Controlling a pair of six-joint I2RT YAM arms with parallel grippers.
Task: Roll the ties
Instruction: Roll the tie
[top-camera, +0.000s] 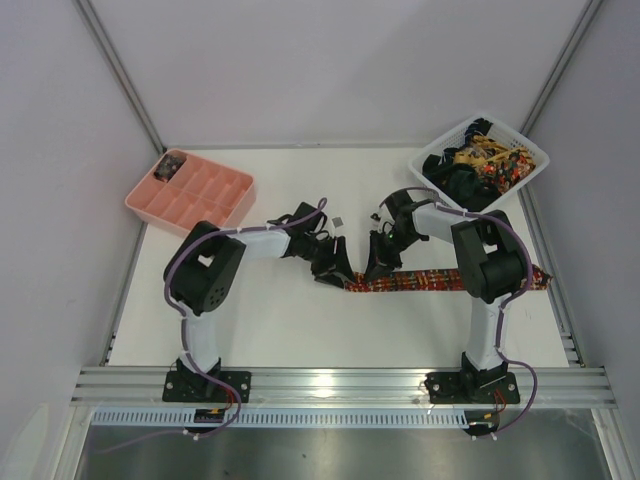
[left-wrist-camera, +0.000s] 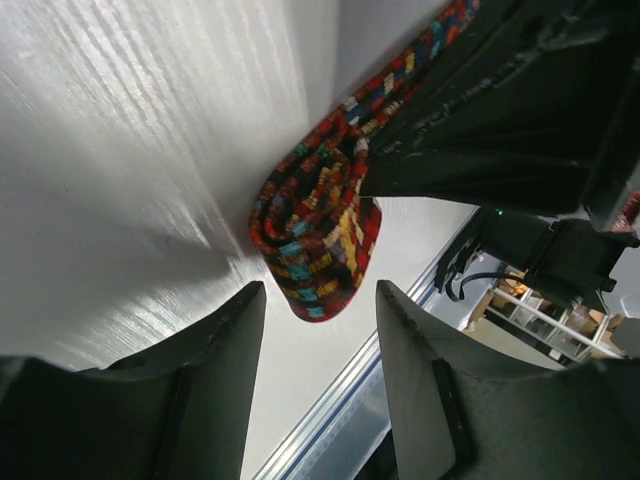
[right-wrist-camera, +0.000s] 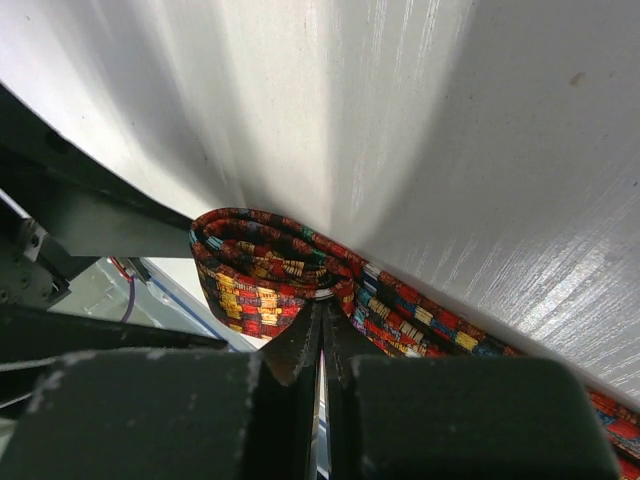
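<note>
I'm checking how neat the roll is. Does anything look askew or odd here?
The patterned tie has a lopsided rolled end: a loose, flattened oval rather than a tight coil, at the shut tips of the right end effector. Nothing else stands out.

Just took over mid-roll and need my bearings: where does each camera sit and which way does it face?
Top external: above and behind the bases, looking down at the table; both arms show whole.
Left wrist: faces down past the open left gripper at the tie's rolled end.
Right wrist: looks along the shut right gripper, pinching that roll.
Shared: both wrist views show the roll.
</note>
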